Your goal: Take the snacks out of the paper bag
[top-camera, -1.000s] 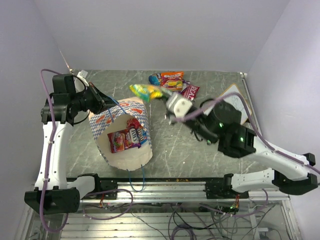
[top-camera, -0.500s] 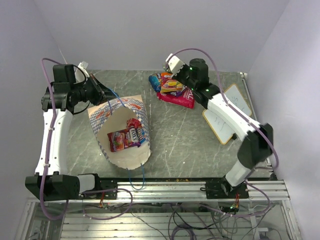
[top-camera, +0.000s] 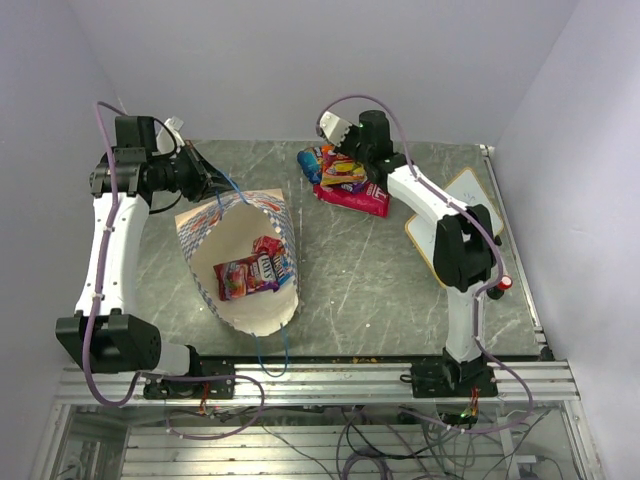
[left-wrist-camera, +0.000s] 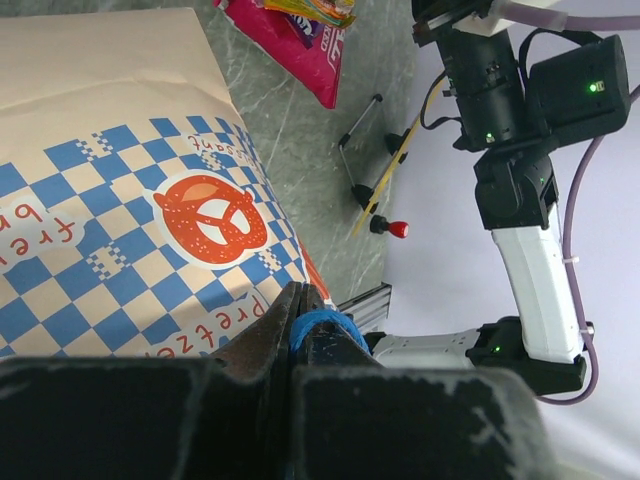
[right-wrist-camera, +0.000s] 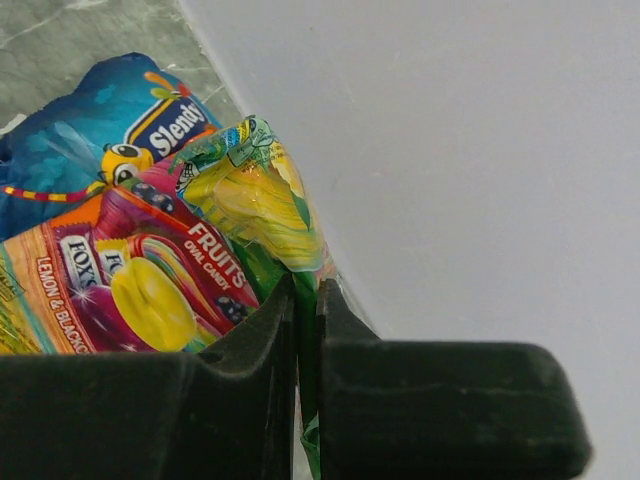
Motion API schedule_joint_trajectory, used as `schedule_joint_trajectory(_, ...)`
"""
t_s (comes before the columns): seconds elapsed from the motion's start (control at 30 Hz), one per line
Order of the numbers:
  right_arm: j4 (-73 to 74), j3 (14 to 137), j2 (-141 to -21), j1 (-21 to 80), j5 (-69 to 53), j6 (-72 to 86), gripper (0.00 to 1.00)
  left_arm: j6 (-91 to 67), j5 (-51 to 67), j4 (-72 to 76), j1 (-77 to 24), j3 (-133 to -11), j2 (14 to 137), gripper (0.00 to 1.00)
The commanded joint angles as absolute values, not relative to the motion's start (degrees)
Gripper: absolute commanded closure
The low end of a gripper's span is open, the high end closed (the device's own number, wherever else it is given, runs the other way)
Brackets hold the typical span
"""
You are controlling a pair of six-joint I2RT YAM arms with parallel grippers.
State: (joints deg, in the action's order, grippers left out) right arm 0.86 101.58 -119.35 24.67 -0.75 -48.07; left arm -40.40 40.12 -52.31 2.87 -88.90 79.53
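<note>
Several snacks (top-camera: 345, 178) are already piled at the middle of the bench's (top-camera: 400, 280) far edge, where a green-and-yellow packet (right-wrist-camera: 250, 195) is pinched in the closed right end effector (right-wrist-camera: 303, 300). About three glossy red and brown packets (top-camera: 255, 272) are left inside the cream, blue-checkered paper bag (top-camera: 228, 230), whose mouth is turned toward the near edge and whose blue cord handle (left-wrist-camera: 318, 325) is gripped in the clamped left end effector (left-wrist-camera: 300, 315).

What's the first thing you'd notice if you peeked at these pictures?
The big cream paper bag with blue-and-white checks gapes open on the left of the grey table, bright snack packets showing inside. At the far edge sits a colourful pile of snacks, where the right gripper pinches a yellow-green candy packet. The left gripper grips the bag's thin blue cord handle.
</note>
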Motion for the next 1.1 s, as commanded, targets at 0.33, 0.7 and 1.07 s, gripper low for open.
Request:
schedule_joint_trajectory(0.33, -7.5, 97.2, -122.7, 27.5, 3.4, -47.7, 1.00, -37.2, 39.0, -55.5, 3.3, -91.6, 79.7, 0.93)
schedule_joint_trajectory(0.7, -13.3, 89.7, -123.2, 32.0, 6.8, -43.0, 1.00, -38.3, 38.7, -55.4, 3.4, -90.2, 76.4, 0.93)
schedule_joint_trajectory(1.07, -9.6, 84.3, -112.7, 33.2, 2.8, -39.9, 0.46, -40.1, 39.7, -53.9, 3.4, -88.2, 73.2, 0.93)
